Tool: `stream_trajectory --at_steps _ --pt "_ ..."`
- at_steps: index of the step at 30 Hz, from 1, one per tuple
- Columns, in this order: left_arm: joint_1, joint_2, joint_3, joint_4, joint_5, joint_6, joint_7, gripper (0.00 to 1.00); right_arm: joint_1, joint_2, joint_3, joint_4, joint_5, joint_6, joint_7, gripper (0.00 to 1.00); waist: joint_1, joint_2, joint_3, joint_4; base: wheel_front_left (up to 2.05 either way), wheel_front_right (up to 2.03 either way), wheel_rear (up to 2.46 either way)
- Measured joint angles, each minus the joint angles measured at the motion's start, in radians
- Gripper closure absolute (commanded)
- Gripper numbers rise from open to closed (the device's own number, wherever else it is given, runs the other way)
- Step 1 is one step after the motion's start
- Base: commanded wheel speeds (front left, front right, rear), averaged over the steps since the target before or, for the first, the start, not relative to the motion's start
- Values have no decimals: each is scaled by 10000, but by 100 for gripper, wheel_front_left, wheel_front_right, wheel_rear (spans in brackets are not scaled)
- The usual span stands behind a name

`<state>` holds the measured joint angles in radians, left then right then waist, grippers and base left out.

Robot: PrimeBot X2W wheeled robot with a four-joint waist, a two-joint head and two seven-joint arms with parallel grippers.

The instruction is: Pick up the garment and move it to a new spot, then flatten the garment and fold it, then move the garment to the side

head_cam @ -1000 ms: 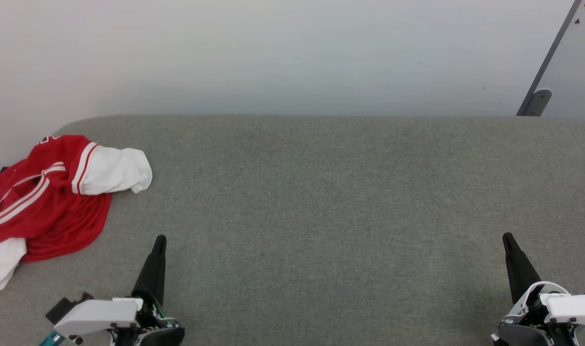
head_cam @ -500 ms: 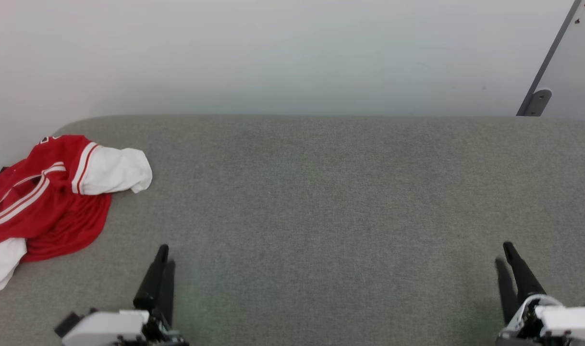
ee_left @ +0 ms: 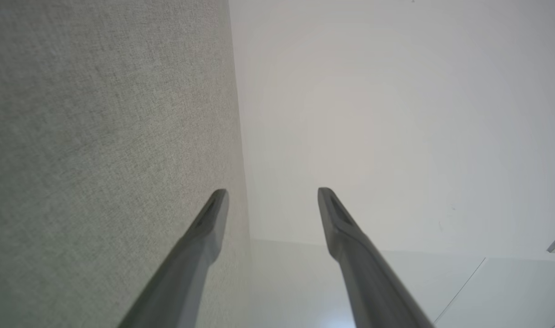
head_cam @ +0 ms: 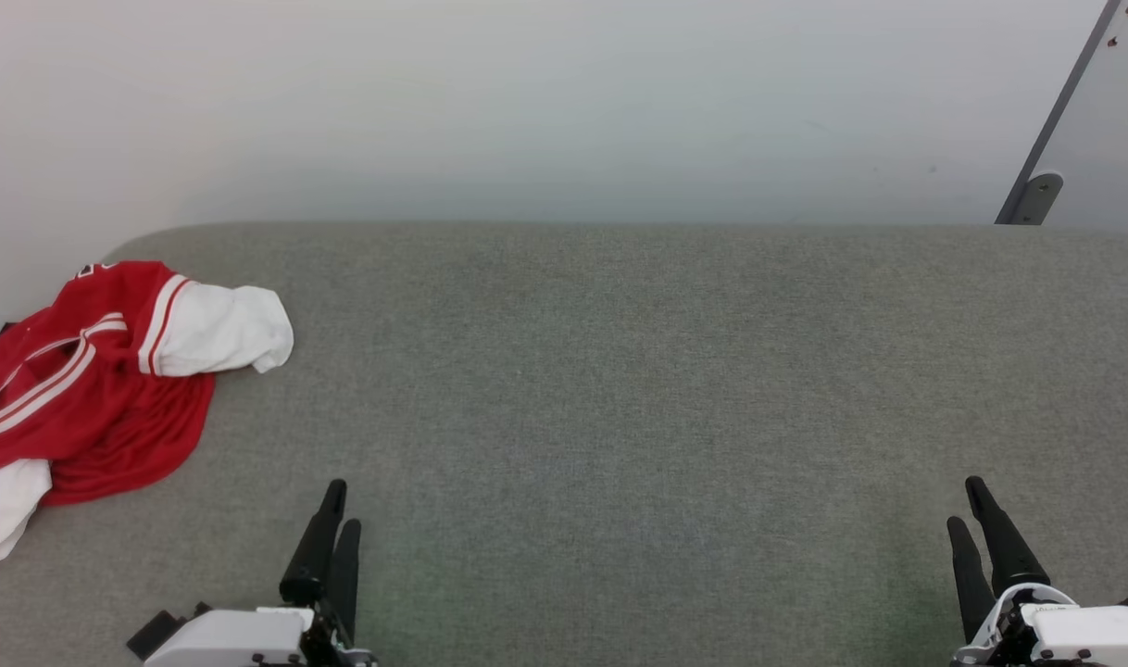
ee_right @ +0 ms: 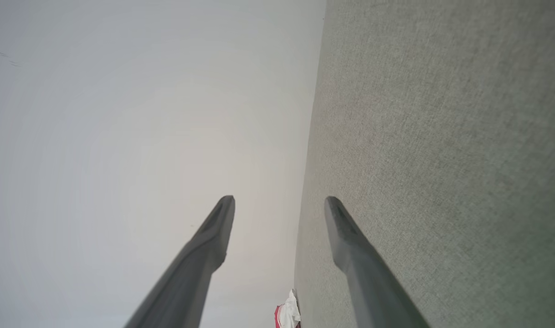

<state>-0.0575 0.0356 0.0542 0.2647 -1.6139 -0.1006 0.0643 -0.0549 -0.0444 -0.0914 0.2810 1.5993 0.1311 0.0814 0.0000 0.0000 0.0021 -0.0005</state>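
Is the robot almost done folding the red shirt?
No, nothing looks done yet. The garment lies crumpled on the table, far left. The left gripper and right gripper are open and empty, apart from it. Picking up, moving, flattening, folding and setting aside are left.

left tool [head_cam: 343, 505] spread wide, right tool [head_cam: 964, 502] spread, both empty

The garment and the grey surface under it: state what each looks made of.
The garment: thin, limp red and white cloth, likely a synthetic sports knit; it drapes in soft folds. The grey surface: matte woven fabric covering, its fine weave showing in the wrist views; what lies beneath is hidden.
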Motion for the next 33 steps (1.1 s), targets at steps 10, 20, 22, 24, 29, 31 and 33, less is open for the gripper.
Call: stream_trajectory --at_steps 10,20,22,24,29,31,33 --pt "-57 228 -529 -311 518 255 -481 0 -1 -157 228 -355 -662 0 -397 0 0 0 -8 -3 0 0 0" --pt "-162 449 -1024 -474 1685 570 -926 0 -1 -454 495 -541 -1881 0 -853 0 0 0 -29 14 0 0 0" --pt "-170 489 -1103 -491 1937 625 -993 0 -1 -497 556 -568 -2157 0 -934 0 0 0 -33 18 0 0 0" --pt "-179 529 -1154 -510 2213 656 -1062 0 -1 -554 608 -587 -2535 0 -1020 0 0 0 -39 23 0 0 0" --pt "-184 585 -1191 -558 3080 746 -1231 0 -2 -742 685 -623 -3536 0 -1233 0 0 0 -55 29 0 0 0" --pt "-184 606 -1204 -573 3465 755 -1292 0 -3 -775 694 -637 -3981 0 -1308 0 0 0 -63 28 0 0 0" --pt "-184 625 -1206 -600 3873 757 -1369 0 -3 -815 694 -654 -4454 0 -1367 0 0 0 -68 29 0 0 0"
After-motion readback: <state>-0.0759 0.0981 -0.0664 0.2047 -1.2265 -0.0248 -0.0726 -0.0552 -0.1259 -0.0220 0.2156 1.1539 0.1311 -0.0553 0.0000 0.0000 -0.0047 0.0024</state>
